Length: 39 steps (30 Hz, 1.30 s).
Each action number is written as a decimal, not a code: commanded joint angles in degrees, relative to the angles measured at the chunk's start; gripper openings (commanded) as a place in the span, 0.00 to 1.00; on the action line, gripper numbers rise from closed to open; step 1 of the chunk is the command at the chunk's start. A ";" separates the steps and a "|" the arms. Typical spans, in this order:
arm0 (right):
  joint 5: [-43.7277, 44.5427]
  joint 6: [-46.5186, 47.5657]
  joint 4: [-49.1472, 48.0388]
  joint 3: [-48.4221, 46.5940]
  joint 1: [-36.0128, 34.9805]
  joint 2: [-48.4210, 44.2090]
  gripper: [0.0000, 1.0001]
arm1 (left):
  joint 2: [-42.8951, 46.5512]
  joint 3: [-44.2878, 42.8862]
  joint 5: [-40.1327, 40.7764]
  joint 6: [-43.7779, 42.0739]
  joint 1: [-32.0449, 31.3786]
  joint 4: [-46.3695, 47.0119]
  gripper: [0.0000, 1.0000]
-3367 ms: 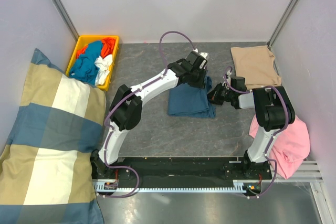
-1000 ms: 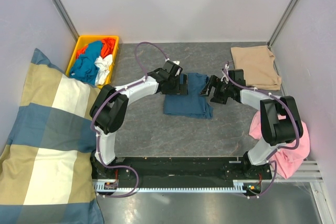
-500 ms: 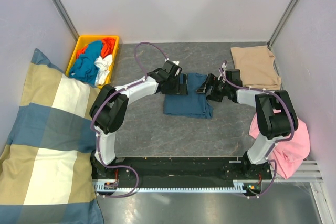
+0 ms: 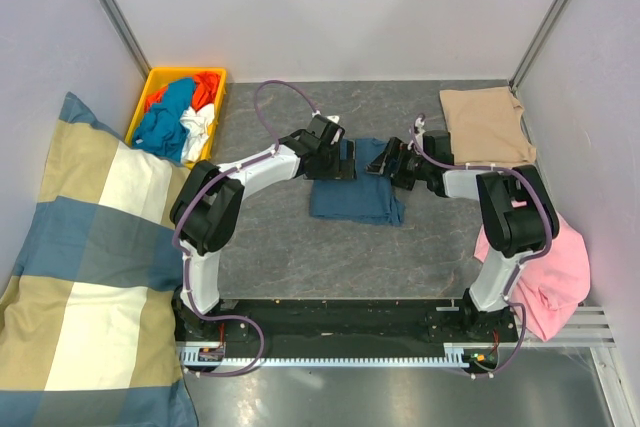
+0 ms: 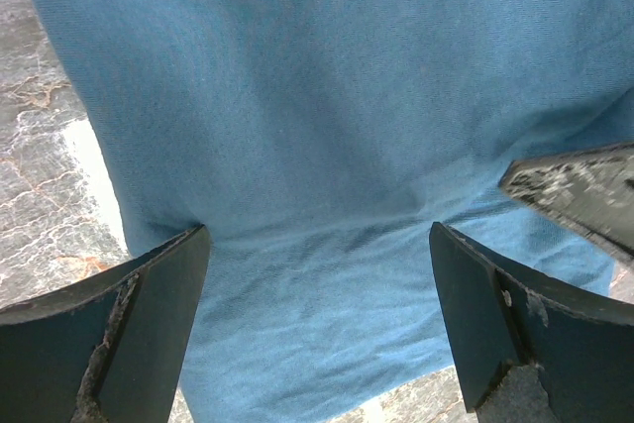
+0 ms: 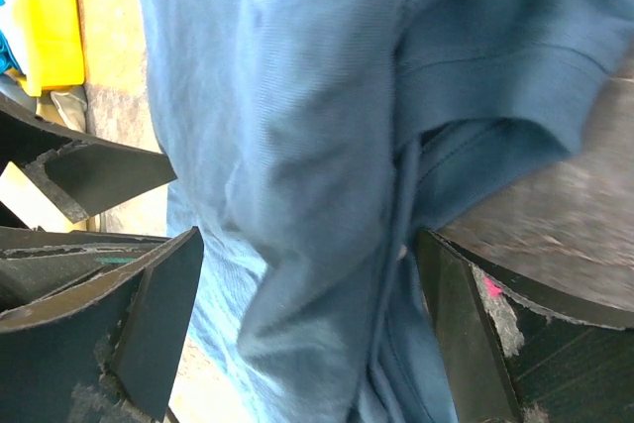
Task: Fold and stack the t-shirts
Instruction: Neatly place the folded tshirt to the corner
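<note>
A dark teal-blue t-shirt lies folded mid-table. My left gripper stands open over its upper left edge; the left wrist view shows blue cloth spanning the gap between the wide-apart fingers. From the right, my right gripper meets the shirt's upper right edge, open too, with bunched folds and a sleeve hem between its fingers. The two grippers face each other across the shirt's top. A tan-beige t-shirt lies folded flat at the back right.
A yellow bin with several crumpled garments stands at the back left. A big checked cushion fills the left side. A pink cloth hangs over the near right edge. Walls close in on three sides.
My right gripper has opened at the teal-blue shirt's upper right edge. The left arm has moved left and down to the shirt's upper left edge.
</note>
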<state>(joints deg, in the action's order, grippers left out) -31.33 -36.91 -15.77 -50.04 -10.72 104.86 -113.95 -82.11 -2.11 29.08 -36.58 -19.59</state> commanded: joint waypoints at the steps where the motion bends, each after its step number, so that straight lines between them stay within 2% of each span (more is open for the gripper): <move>1: 3.73 0.26 9.18 2.05 -3.07 4.83 0.98 | 0.40 0.10 -0.62 0.71 0.37 1.14 1.00; 4: 4.08 -0.27 9.09 2.23 -4.66 4.74 0.98 | 0.48 -0.07 -0.97 0.98 0.37 1.22 1.00; 7: 4.70 -0.89 9.00 2.58 -5.54 5.09 0.93 | 0.57 -0.07 -1.14 1.15 0.37 1.23 1.00; 13: 4.96 -1.77 7.77 3.37 -5.63 5.71 0.34 | 1.01 0.37 -1.14 0.89 0.37 1.23 1.00; 14: 4.96 -1.94 7.68 3.37 -5.71 5.79 0.15 | 1.10 0.45 -0.97 0.98 0.37 1.14 1.00; 16: 5.14 -1.94 7.60 3.11 -5.63 5.88 0.02 | 1.45 0.63 -0.97 0.72 0.37 1.14 1.00; 19: 5.23 -1.50 8.30 2.32 -5.71 6.15 0.00 | 2.50 -0.15 -0.88 0.54 0.54 -0.35 1.00; 25: 7.33 1.56 13.47 -1.36 -5.71 6.15 0.00 | 10.76 -3.76 -1.49 -0.16 3.87 -5.53 1.00; 27: 10.92 3.15 18.99 -3.30 -5.71 5.36 0.00 | 14.45 -3.94 -2.11 -0.43 5.37 -6.24 1.00; 32: 24.27 12.10 38.30 -17.44 -5.63 5.71 0.00 | 19.81 -1.48 -2.90 -0.96 9.50 -6.86 1.00; 39: 45.37 18.88 53.38 -37.73 -5.71 9.92 0.00 | 20.79 2.21 -5.18 -0.60 10.91 -6.95 1.00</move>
<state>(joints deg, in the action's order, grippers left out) -3.42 -24.53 24.45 -77.93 -16.82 112.57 -92.97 -82.41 -4.97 29.06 -25.52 -25.41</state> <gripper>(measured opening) 0.098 0.995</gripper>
